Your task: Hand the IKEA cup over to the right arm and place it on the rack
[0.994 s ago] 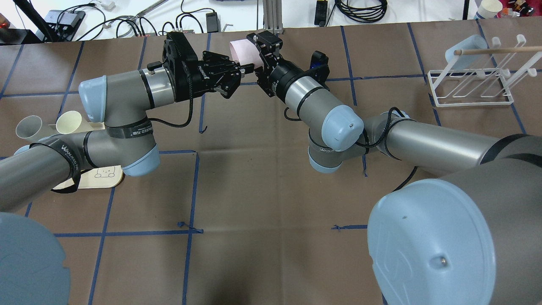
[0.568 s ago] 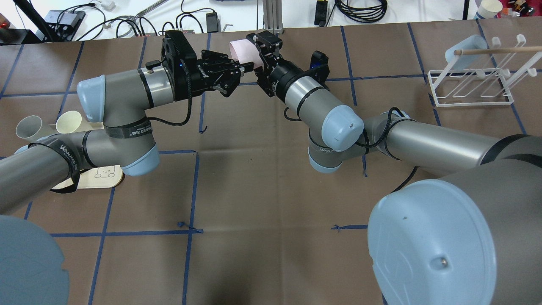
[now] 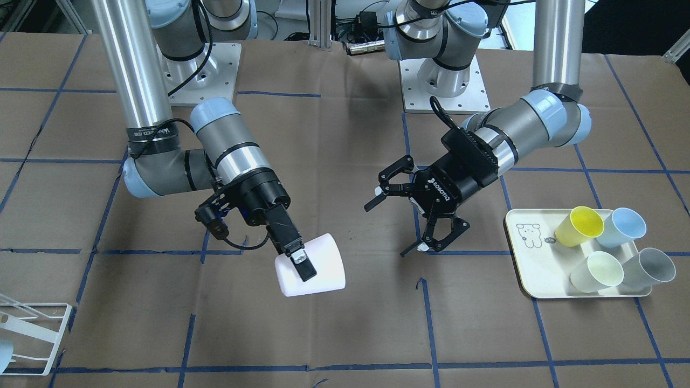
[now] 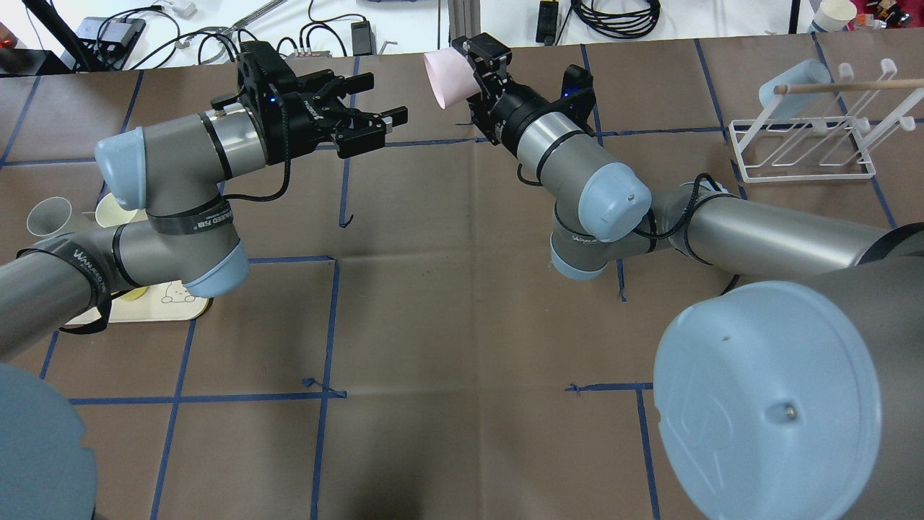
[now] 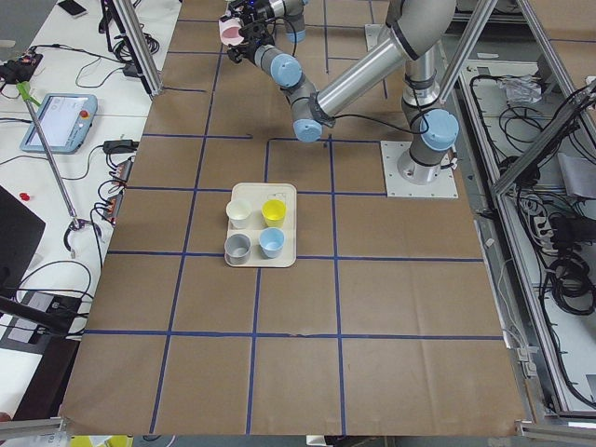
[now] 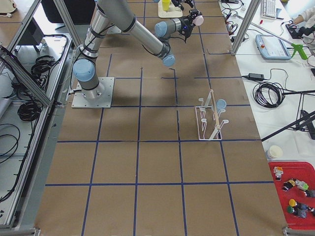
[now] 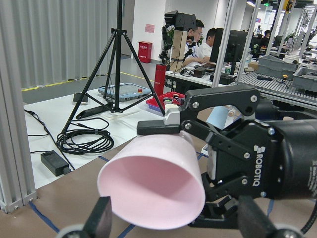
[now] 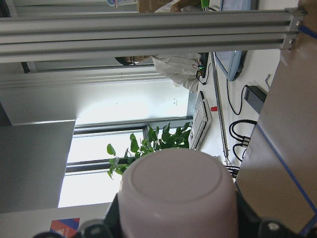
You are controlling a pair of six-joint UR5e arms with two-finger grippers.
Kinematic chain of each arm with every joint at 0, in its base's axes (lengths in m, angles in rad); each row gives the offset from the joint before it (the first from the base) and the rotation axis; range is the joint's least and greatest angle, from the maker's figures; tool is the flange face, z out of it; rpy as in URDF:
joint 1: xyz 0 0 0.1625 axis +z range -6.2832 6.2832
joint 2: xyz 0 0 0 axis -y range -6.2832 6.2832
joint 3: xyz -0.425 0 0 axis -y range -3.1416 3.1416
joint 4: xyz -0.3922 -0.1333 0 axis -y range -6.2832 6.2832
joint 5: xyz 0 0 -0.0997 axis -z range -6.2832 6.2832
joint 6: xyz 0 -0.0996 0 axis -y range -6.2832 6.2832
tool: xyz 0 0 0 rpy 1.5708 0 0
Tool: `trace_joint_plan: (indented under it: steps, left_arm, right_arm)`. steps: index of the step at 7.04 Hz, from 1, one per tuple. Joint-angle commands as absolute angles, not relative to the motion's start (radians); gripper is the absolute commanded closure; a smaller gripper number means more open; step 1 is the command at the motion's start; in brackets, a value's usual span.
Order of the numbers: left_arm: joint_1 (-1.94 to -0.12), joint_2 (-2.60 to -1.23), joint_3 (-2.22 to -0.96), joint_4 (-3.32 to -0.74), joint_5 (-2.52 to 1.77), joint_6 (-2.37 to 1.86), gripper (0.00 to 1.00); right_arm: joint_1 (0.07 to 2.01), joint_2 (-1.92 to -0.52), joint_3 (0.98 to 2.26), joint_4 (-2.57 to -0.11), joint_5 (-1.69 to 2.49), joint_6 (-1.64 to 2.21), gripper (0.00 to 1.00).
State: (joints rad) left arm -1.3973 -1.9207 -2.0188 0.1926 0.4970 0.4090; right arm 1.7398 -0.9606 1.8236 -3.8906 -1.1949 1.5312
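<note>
rack (image 3: 59,338): cut by frame edge | tray (image 4: 151,309): half under left arm (image 4: 43,280)

Left arm (image 3: 517,121): silver tubes, pale-blue caps, black band.
Right arm (image 3: 232,145): same, with a black cable.
Left tool (image 3: 386,230): black skeletal linkage, white "ROBOTIQ".
Right tool (image 3: 306,269): blocky black.

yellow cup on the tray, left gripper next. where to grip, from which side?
Pinch the rim of the yellow cup from above, one finger inside, one outside, on the side facing the bear drawing. It appears to stand mouth up; the blue cup sits close on the opposite side and the pale green cup nearby, so spanning its wall looks crowded.
</note>
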Motion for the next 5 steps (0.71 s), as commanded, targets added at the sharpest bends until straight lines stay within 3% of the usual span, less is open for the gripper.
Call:
trace_joint_plan:
  steps: [1,5]
  left_arm:
    - [-1.304,-1.873,-2.08,0.19,0.494,0.403,0.07]
    - [-1.21,-1.844,-2.083,0.15,0.633,0.319,0.01]
  right_arm:
    - [1.64,-0.968,1.824,-3.893,-1.102,1.291,0.53]
    - [1.475,-0.982,1.832,-3.893,-0.976,0.782,0.55]
